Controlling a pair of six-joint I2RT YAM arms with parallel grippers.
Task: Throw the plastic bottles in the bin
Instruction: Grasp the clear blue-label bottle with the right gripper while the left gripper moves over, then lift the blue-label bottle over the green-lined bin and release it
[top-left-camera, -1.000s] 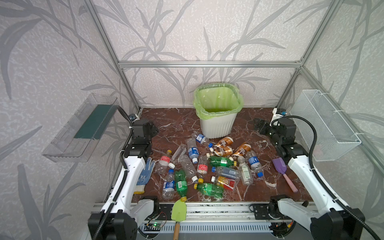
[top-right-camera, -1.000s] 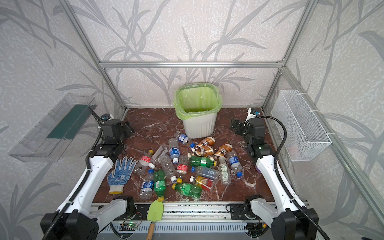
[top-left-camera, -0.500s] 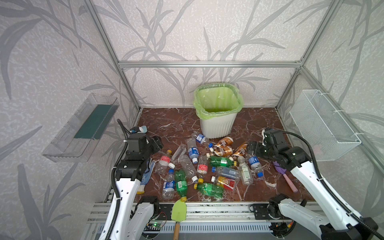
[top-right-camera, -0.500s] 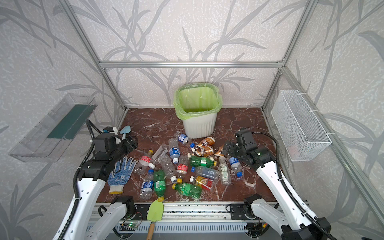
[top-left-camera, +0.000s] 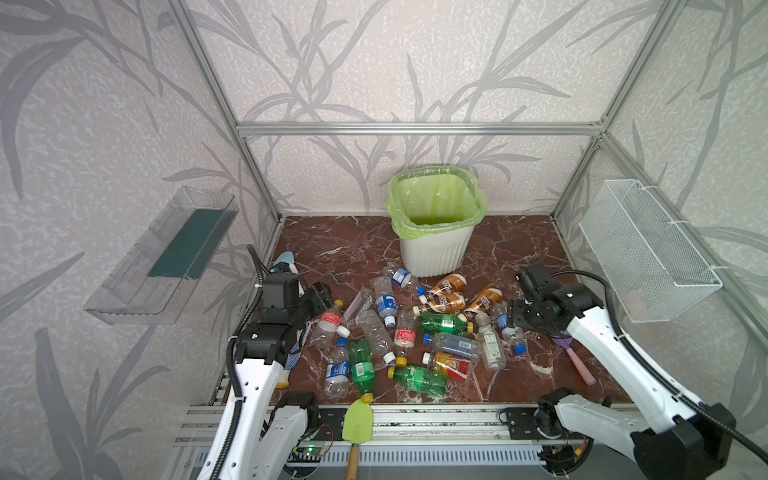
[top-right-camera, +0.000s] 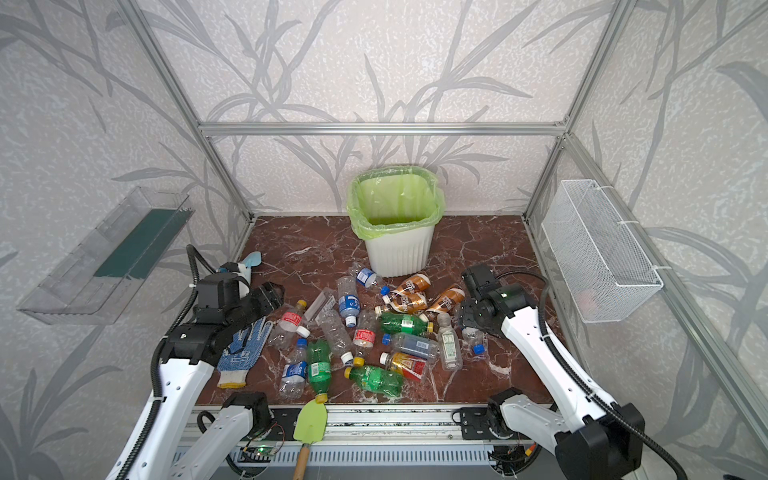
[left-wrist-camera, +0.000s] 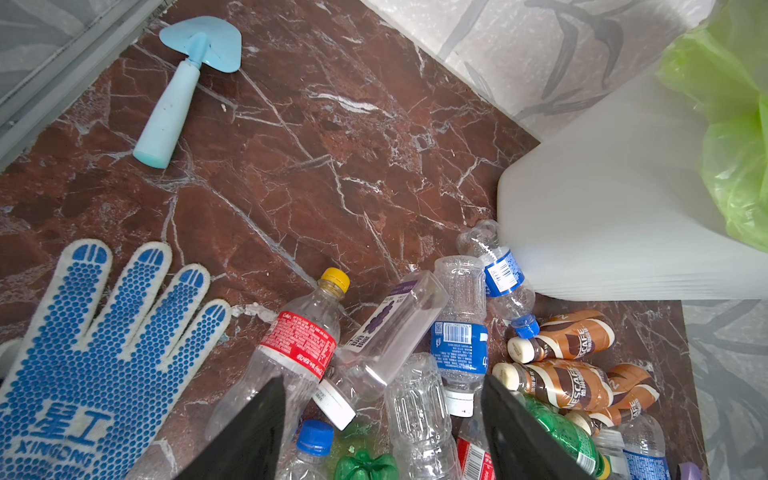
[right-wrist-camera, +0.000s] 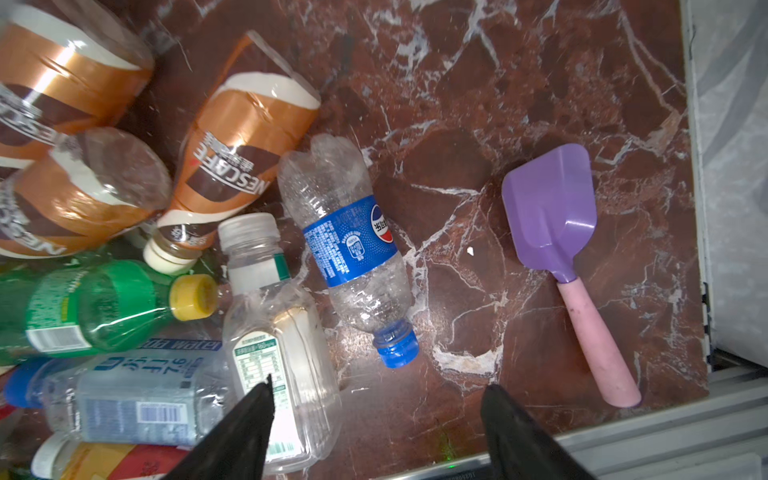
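Several plastic bottles lie in a heap on the red marble floor, in front of the white ribbed bin with its green bag. My left gripper hangs open over the heap's left edge, above a bare clear bottle and next to a red-labelled one. My right gripper is open at the heap's right edge. One finger is over a clear white-capped bottle, with a blue-labelled bottle just ahead. In both top views the grippers flank the heap.
A blue-dotted work glove lies under the left arm. A light blue spade lies by the left wall, a purple spade by the right wall, a green spade on the front rail. A clear tray and a wire basket hang on the walls.
Both arms have swung away from the back corners and come forward and inward to the two sides of the bottle heap. No bottle has moved.
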